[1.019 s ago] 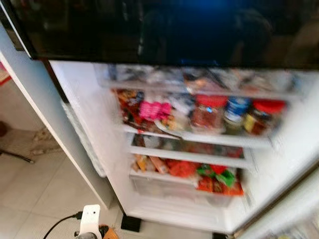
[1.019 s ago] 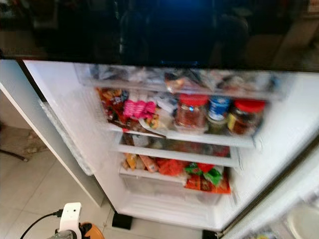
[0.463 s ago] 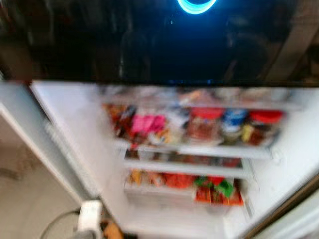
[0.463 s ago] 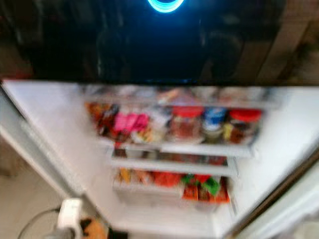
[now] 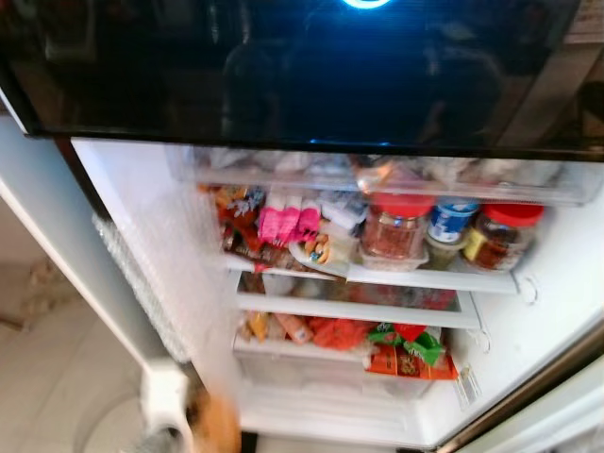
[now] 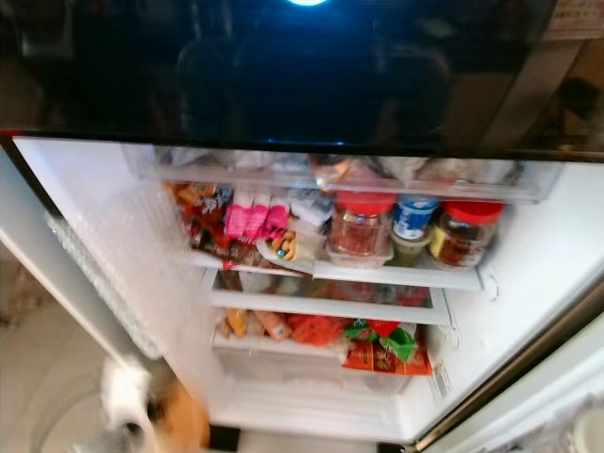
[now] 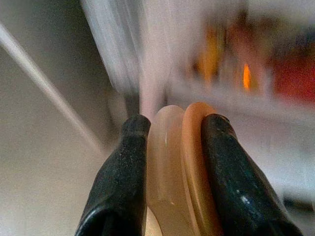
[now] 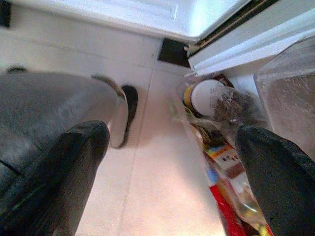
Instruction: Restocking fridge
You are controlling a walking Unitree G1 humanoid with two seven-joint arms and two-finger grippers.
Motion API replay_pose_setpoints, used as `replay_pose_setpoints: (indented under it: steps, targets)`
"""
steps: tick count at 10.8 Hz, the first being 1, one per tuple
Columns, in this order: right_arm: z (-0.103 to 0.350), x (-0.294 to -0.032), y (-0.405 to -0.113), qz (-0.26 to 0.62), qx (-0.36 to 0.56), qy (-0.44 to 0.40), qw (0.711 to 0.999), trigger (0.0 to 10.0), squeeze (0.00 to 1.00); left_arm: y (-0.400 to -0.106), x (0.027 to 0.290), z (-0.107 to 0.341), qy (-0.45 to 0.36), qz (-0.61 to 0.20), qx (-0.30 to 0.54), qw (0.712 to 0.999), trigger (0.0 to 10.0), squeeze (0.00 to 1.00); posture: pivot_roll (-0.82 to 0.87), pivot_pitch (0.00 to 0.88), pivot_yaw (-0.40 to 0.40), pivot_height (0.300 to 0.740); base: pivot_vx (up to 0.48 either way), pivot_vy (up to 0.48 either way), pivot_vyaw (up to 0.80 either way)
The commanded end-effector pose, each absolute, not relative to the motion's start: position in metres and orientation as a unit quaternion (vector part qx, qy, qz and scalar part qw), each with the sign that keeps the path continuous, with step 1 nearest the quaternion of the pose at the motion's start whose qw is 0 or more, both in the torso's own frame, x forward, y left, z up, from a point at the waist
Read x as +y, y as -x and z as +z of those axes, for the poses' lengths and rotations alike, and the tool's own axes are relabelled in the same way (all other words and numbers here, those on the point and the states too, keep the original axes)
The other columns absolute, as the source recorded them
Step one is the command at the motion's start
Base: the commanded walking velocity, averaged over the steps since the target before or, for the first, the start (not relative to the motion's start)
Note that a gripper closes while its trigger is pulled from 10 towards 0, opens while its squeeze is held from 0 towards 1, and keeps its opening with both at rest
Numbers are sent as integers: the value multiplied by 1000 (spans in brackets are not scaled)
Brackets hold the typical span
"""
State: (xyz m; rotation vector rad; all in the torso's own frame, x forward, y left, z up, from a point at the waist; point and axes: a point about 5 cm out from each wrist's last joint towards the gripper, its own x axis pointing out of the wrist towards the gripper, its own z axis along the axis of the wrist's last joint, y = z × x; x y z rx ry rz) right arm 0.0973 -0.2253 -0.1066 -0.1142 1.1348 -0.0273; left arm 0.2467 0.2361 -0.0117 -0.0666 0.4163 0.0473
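The fridge (image 5: 156,226) stands open in front of me. Its upper shelf carries a pink packet (image 5: 288,222), a red-lidded jar (image 5: 394,226), a blue-lidded jar (image 5: 451,219) and another red-lidded jar (image 5: 505,234). Orange and green packets (image 5: 406,344) lie on the lower shelf. My left gripper (image 7: 176,125) is shut on a round cream and orange item (image 7: 182,182). It shows as a blur at the bottom left of the left eye view (image 5: 203,425), below the fridge's lowest shelf. My right gripper (image 8: 170,132) hangs open over the floor, fingers wide apart.
A dark glossy upper door with a blue light ring (image 5: 363,3) is above the open compartment. The open door's shelf holds a white-lidded jar (image 8: 206,96) and packets on the right. Pale tiled floor (image 5: 57,377) lies to the left. A grey foot shape (image 8: 120,118) is below the right gripper.
The head camera has swung and tilted, so the fridge sits differently in the picture and is sharper now. The left wrist at the bottom edge is blurred and a little higher.
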Motion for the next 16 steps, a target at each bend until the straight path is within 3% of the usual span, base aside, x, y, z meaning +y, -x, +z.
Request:
replay_pose_setpoints:
  steps: [1,3,5,6,9,14,16]
  targets:
    - [-107,-227,-96,-11,540,58,839,10000,0,-262,241,13,36,13,149,988,10000,0,-5,26,0,740,0,0,0]
    - [-107,-226,-96,-7,541,57,839,10000,0,-268,205,54,101,-85,92,987,10000,0,-16,15,10,740,0,0,0]
    - [-107,-226,-95,-3,545,57,837,10000,0,-246,174,72,216,-138,83,963,10000,0,-12,4,6,740,0,0,0]
    - [-108,-226,-94,-2,547,58,835,10000,0,-233,163,75,234,-174,107,951,10000,0,-16,1,9,740,0,0,0]
    - [-108,-227,-92,-10,546,50,836,10000,0,-206,157,76,345,-202,144,905,10000,0,-20,21,6,740,0,0,0]
    - [-107,-226,-92,15,546,68,835,10000,0,-213,156,96,323,-233,142,906,10000,0,-33,64,2,740,0,0,0]
    - [-106,-224,-98,112,543,176,813,10000,0,-213,153,95,316,-239,150,906,10000,0,-41,65,6,740,0,0,0]
